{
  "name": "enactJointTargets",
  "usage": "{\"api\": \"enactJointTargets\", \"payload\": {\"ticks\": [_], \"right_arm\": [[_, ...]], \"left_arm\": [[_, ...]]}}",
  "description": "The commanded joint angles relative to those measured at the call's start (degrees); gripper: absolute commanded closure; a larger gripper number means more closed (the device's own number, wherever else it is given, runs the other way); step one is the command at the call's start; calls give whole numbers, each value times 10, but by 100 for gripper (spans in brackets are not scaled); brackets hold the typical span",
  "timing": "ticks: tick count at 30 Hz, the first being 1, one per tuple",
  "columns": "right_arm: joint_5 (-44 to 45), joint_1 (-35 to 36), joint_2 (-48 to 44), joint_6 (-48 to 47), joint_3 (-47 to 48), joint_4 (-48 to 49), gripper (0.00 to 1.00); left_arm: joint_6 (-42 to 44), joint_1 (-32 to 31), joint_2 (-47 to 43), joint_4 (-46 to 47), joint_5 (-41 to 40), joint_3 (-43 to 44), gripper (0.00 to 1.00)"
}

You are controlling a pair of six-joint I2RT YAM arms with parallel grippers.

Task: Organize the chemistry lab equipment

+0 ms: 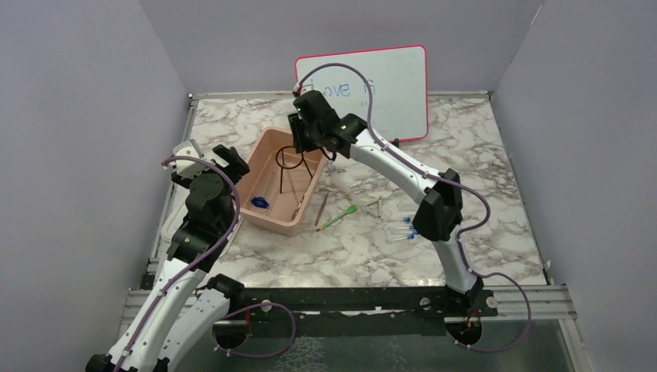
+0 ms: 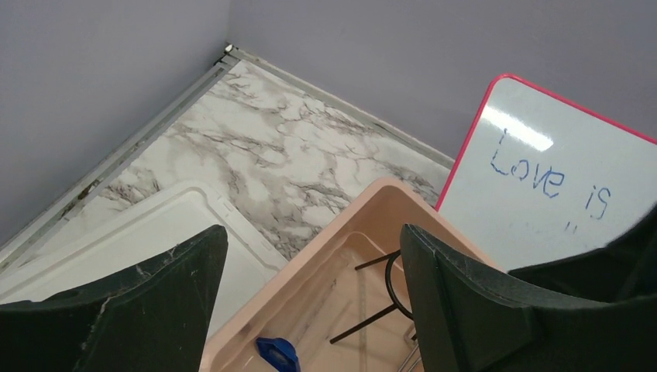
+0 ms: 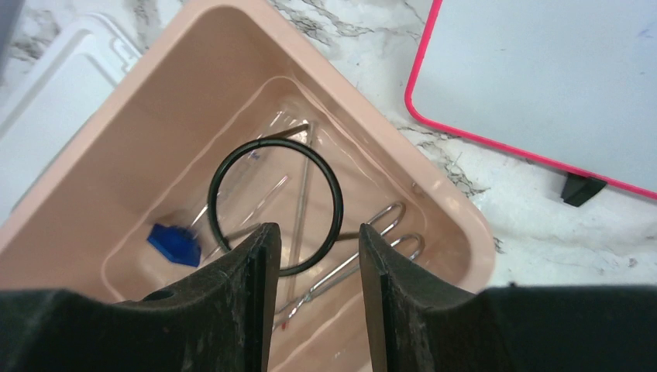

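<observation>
Tripod stand [image 3: 338,205] upright inside tub [image 3: 116,132]

A: Light OK?
B: Bright, even, prob. from overhead; shadows faint in top view.
A: Glare?
B: White streak on whiteboard [image 2: 542,155], beyond left fingers [image 2: 465,302]. Sheen in tub [image 3: 139,132], past right fingers [image 3: 240,302].
A: Focus?
B: Fingers close to lens softish, dark, little detail; bkgd sharp.
</observation>
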Motion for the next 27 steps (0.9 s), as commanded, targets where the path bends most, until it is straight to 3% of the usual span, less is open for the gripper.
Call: {"api": "enactJointTargets", "payload": {"ticks": [1, 8, 14, 20, 27], "right_arm": [[5, -4, -114, 20, -103, 67, 54], [37, -32, -279, 61, -340, 95, 54], [40, -47, -369, 93, -523, 105, 43], [-9, -51, -341, 107, -603, 135, 41], [11, -51, -244, 42, -568, 174, 41]], "left_arm": [[31, 5, 25, 31, 75, 10, 14], [82, 5, 102, 50, 236, 38, 4], [75, 6, 125, 71, 367, 56, 1], [28, 5, 136, 74, 419, 69, 2], [-5, 5, 146, 57, 461, 76, 2]]}}
